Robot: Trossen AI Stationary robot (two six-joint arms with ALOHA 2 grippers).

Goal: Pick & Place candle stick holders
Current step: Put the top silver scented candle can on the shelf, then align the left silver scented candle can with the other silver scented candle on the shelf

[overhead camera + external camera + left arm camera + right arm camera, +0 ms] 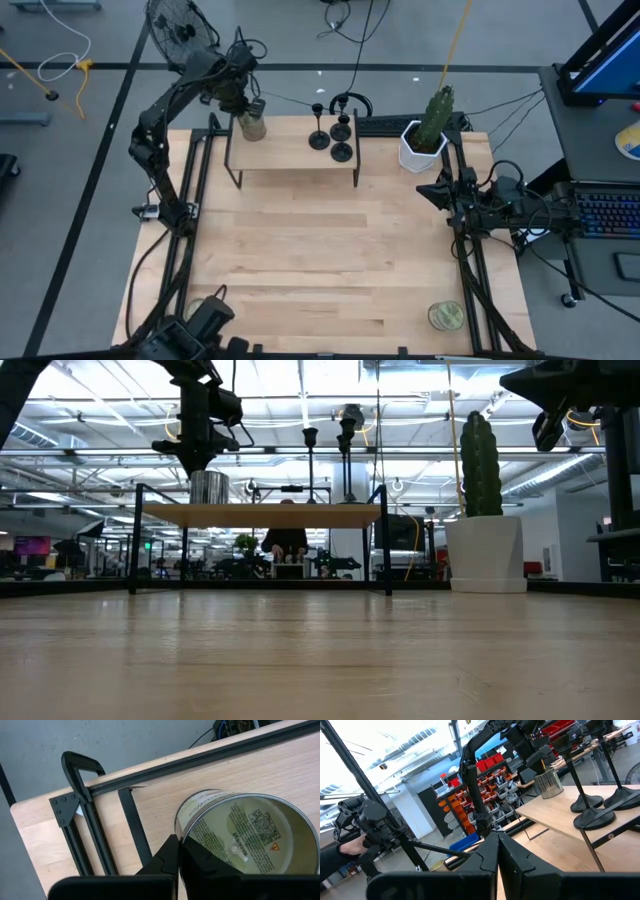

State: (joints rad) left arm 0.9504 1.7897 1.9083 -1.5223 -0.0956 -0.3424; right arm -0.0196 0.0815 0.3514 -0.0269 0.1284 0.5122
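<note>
Landmark: the small raised wooden shelf [292, 150] on thin black metal legs, standing at the far edge of the light wooden table [320, 260].

Three small black metal candle stick holders [336, 135], each with a round flat base, thin stem and small cup top, stand upright in a close cluster on the shelf's right half. No gripper touches them.

A greenish-gold glass jar candle [250, 124] stands on the shelf's left end. The left gripper [240, 100] sits directly over this jar; in the left wrist view its fingers [172, 862] meet at the jar's rim [247, 835], pressed together with no gap showing.

The right gripper [437, 190] waits to the right of the shelf, near a tall green cactus in a white pot [425, 135]; its fingers [492, 852] are closed together, holding nothing.

A second jar candle [446, 316] lies well away from the shelf, at the table's near right corner.
</note>
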